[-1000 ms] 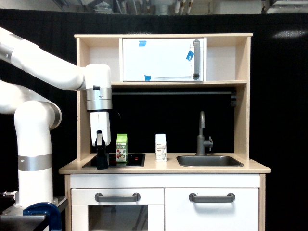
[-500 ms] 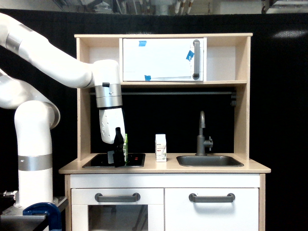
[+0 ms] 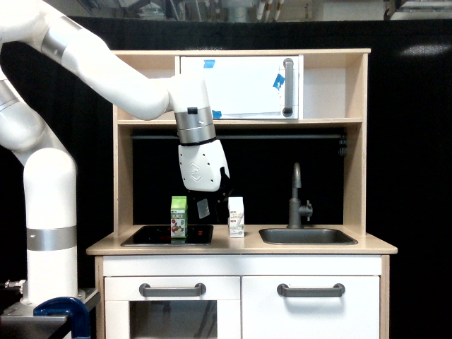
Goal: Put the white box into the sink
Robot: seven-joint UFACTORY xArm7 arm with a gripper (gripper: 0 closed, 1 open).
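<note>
The white box [image 3: 236, 217] stands upright on the wooden countertop, between the black stovetop and the sink [image 3: 307, 236]. The sink is a shallow dark grey basin at the counter's right with a tall faucet [image 3: 296, 198] behind it. My gripper [image 3: 214, 200] hangs from the white arm just to the left of the white box, above the stovetop's right edge, apart from the box. Its dark fingers are seen against the black backdrop, so whether they stand open or shut is unclear. Nothing is seen held in them.
A green juice carton [image 3: 179, 217] stands on the black stovetop [image 3: 152, 237] left of my gripper. Above are a wooden shelf [image 3: 240, 122] and a white cabinet door [image 3: 240, 87] with blue tape. Side panels of the toy kitchen frame the counter.
The arm has swung to the exterior view's right, from the stovetop's left edge past the green carton to beside the white box, and the gripper has risen slightly. Both cartons stayed put.
</note>
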